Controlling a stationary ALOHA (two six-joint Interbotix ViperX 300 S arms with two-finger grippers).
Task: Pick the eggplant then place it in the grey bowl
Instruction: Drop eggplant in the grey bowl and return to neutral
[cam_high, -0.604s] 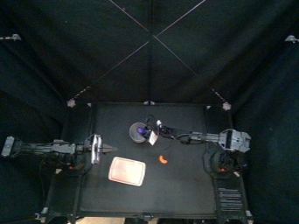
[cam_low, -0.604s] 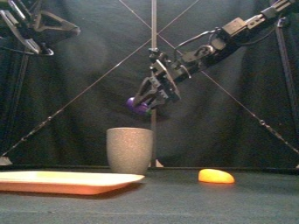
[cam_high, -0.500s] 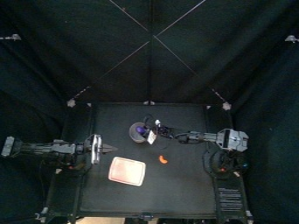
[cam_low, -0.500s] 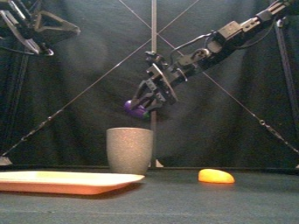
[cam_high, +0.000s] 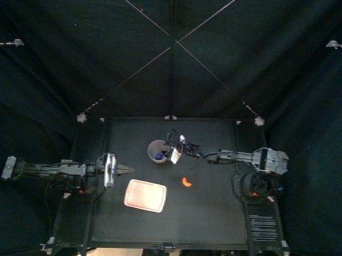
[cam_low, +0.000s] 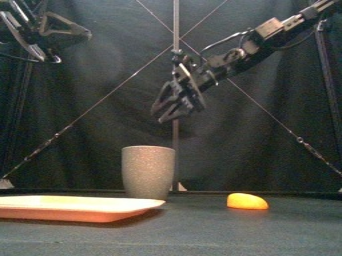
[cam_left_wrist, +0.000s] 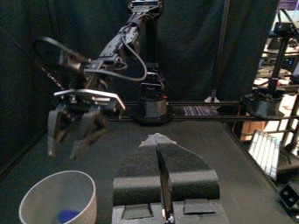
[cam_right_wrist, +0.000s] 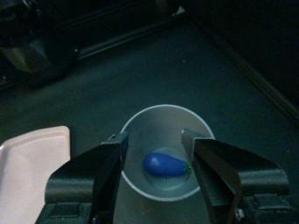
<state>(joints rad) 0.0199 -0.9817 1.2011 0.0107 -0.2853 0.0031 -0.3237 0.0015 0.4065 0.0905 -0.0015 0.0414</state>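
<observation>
While the right arm reached in from its side to the middle of the tabletop (cam_high: 214, 212), the right fingers (cam_low: 174, 100) hung in the air directly above the grey bowl (cam_low: 148, 171), clear of its rim. The right fingers were spread wide apart and had hold of nothing. In the right wrist view they stood one to either side of the bowl's mouth, with the camera looking straight down into it.

The eggplant (cam_right_wrist: 163, 164) lay at the bottom inside the grey bowl, a small rounded blue-purple piece, free of any grip. The left wrist view showed it low against the bowl's inner wall.

The grey bowl was a tall speckled cup. It stood upright near the middle of the tabletop, toward the back.

A flat pink tray (cam_high: 144, 195) lay nearer the front and to the left of the bowl, apart from it. A small orange toy (cam_low: 246, 201) rested on the tabletop to the right of the tray, touching neither tray nor bowl.

The left arm was held over the left side of the tabletop. The left fingers (cam_left_wrist: 163, 179) were pressed together with nothing between them and pointed rightward, past the front of the bowl.
</observation>
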